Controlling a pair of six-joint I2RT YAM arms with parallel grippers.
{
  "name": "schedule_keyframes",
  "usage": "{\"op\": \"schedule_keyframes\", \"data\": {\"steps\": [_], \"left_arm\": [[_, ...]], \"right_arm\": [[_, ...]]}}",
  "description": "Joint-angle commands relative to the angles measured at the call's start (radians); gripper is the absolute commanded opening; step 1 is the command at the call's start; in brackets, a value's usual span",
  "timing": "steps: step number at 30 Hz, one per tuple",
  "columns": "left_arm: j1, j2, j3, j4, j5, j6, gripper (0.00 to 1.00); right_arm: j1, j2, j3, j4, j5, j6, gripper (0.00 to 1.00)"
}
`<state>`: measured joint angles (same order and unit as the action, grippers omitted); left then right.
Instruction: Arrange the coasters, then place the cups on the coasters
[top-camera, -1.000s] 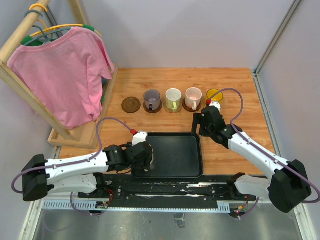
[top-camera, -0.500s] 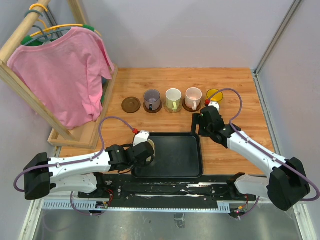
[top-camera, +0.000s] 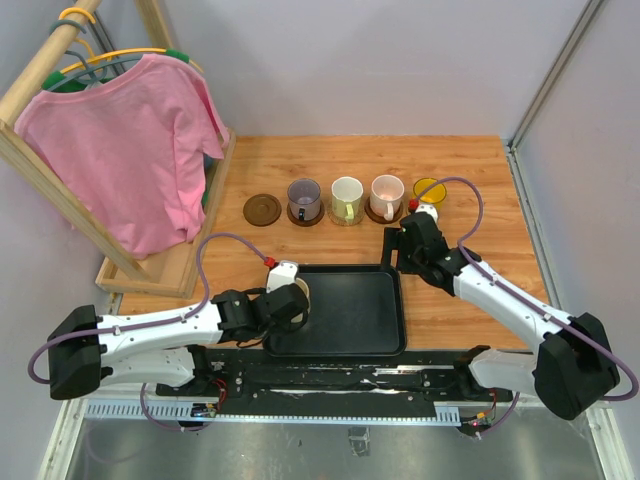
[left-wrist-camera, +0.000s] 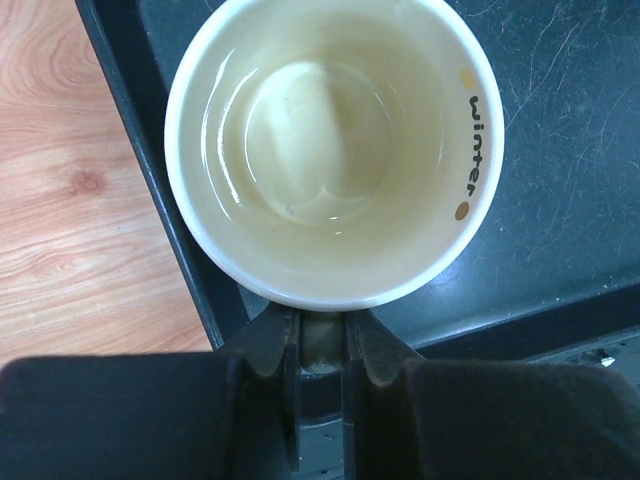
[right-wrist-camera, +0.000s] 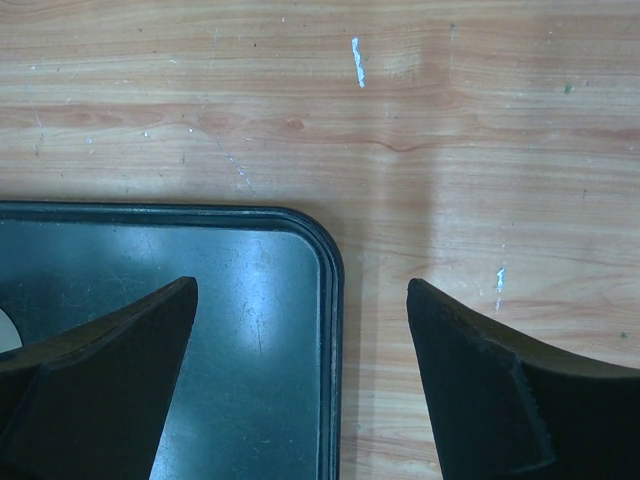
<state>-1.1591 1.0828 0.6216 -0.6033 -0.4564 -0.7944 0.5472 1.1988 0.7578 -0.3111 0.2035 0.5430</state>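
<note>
The left gripper (left-wrist-camera: 320, 322) is pinching the handle (left-wrist-camera: 320, 350) of the cream cup (left-wrist-camera: 335, 150), its fingers drawn in narrow with only the handle between them. The cream cup is standing upright in the near-left corner of the black tray (left-wrist-camera: 560, 200), right against the tray's raised edge, and looks empty.

The right gripper (right-wrist-camera: 300, 295) is hovering over the far-right corner of the tray with its fingers spread wide and nothing between them.

At the far side of the worktop (top-camera: 460, 170) the row is mostly laid out. Four cups are standing in a line: the purple-grey cup (top-camera: 304, 197), the white cup with the green handle (top-camera: 347, 197), the pinkish cup (top-camera: 386, 193) and the yellow cup (top-camera: 428, 188), which the right arm is partly hiding. Dark coasters are showing under the purple-grey and pinkish cups. Under the white cup a pale coaster is showing, and under the yellow cup the coaster is hard to make out from above.

At the left end of the row one brown coaster (top-camera: 262, 209) is lying bare, well apart from the tray.

The arranging looks finished and four of five cups look placed. The task seems to be on its last step: the cream cup needs lifting out of the tray, carrying to the bare coaster and setting down centred on it. With the grip on the handle only, the cup may swing or tilt on the way.
</note>
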Motion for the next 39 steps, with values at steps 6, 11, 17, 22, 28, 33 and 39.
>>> {"op": "schedule_keyframes", "data": {"steps": [6,11,17,22,28,33,39], "left_arm": [[-0.005,0.006,0.019,-0.006,-0.068,0.004,0.00],[-0.005,-0.012,0.059,0.001,-0.161,0.036,0.01],[-0.006,-0.008,0.112,0.028,-0.293,0.057,0.01],[0.011,-0.006,0.138,0.052,-0.378,0.103,0.00],[0.163,-0.034,0.122,0.172,-0.362,0.253,0.01],[0.356,-0.029,0.125,0.328,-0.289,0.398,0.01],[0.562,0.074,0.180,0.461,-0.143,0.516,0.01]], "right_arm": [[-0.017,-0.006,-0.011,0.003,-0.006,0.007,0.87],[-0.017,-0.020,-0.020,0.003,0.009,0.004,0.87],[-0.016,-0.043,-0.031,0.004,0.024,-0.002,0.87],[-0.018,-0.057,-0.041,0.004,0.038,-0.011,0.87],[-0.018,-0.065,-0.049,0.014,0.045,-0.015,0.87],[-0.021,-0.074,-0.049,0.016,0.051,-0.027,0.87],[-0.032,-0.098,-0.052,0.015,0.063,-0.048,0.87]]}}
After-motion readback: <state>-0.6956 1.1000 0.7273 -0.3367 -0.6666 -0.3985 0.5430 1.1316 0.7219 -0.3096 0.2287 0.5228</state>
